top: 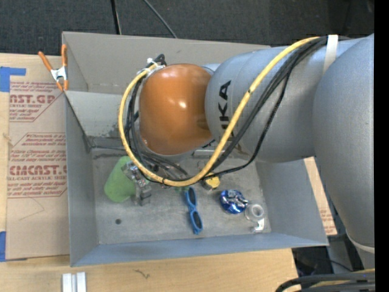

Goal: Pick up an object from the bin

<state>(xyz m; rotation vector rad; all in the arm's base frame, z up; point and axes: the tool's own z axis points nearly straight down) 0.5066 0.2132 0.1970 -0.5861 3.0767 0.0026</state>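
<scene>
My gripper (141,190) pokes out from under the orange wrist cover at the bin's left-middle floor, its metal fingertips low over the floor. A soft green lump (118,180) lies right beside it on the left, touching or nearly touching the fingers. A small yellow piece (212,181) lies just right of the cables. A pair of blue toy sunglasses (192,208) rests on the floor to the gripper's right, apart from it.
A crumpled blue and white wrapper (231,201) and a small silver ring-shaped piece (256,216) lie near the bin's front right corner. The arm and its cables cover the bin's back half.
</scene>
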